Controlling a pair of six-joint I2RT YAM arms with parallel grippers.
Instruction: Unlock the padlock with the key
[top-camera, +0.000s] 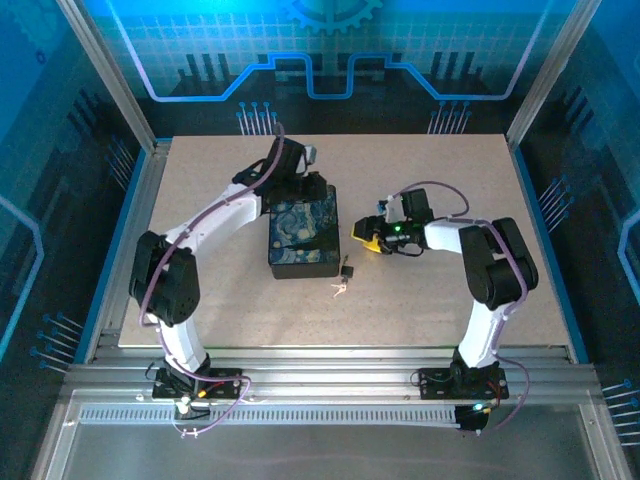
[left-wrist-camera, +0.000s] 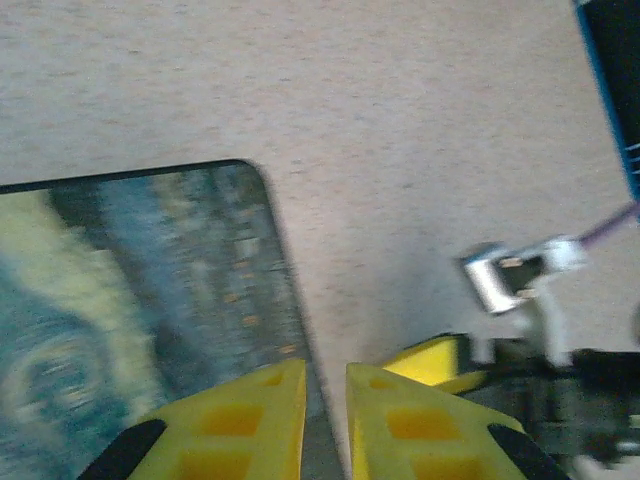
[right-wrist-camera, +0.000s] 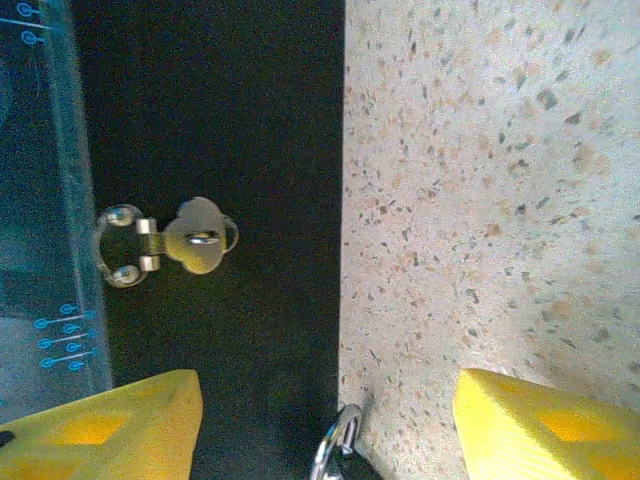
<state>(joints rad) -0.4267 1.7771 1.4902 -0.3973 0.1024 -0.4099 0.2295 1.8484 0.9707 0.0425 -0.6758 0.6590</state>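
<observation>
Padlock (top-camera: 347, 269) is lying loose on the bench (top-camera: 450, 170), just off the near right corner of the box (top-camera: 300, 235) and a bit nearer the arm bases than your right fingers (right-wrist-camera: 100, 425). The key (top-camera: 338, 291) is right beside the padlock, on the side away from those fingers. Both are well apart from your left fingers (left-wrist-camera: 250, 420).

Your right fingers are spread wide apart and gripping nothing, on the move by the box's right side. In the right wrist view, one half of the gap between them shows the box's black side wall and the other half shows bare bench. A silvery hasp (right-wrist-camera: 165, 240) sits on that wall, straight out ahead of the fingertips. At the very bottom of that view, between the two fingers, a shiny metal loop (right-wrist-camera: 338, 440) pokes in. It could be the padlock's shackle, but it's cut off, so I can't say for sure.

Your left fingers are up at the box's far right corner, nearly together with just a thin gap. The swirly lid's edge runs right down into that gap, with the lid on the left finger's side and bare bench on the other. I can't tell whether they're actually pinching the edge or just sitting over it.
</observation>
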